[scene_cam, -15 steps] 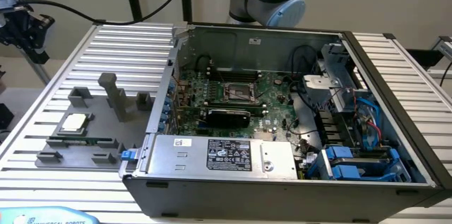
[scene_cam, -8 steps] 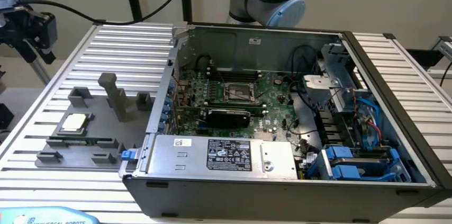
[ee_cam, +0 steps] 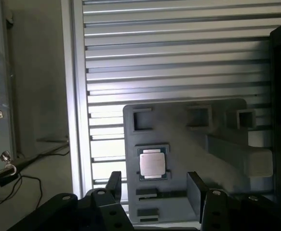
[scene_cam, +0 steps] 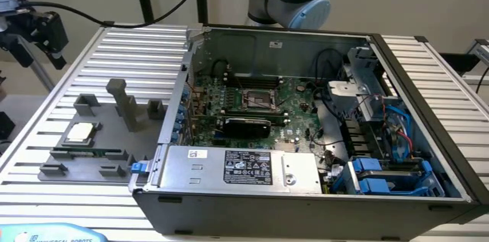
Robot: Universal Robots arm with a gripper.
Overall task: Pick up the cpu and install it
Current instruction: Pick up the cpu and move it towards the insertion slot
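Holding my gripper (ee_cam: 154, 179) wide open and empty, I hang over the slatted table (ee_cam: 179, 57). Just beyond it the cpu (ee_cam: 152, 162) lies flat, metal top up, in a square pocket near the closest edge of the grey fixture plate (ee_cam: 179, 125). I think the pocket keeps it squared for a straight grasp. Further off stands the open computer case (scene_cam: 428, 110); its motherboard socket (scene_cam: 260, 100) looks empty, so nothing is installed yet.
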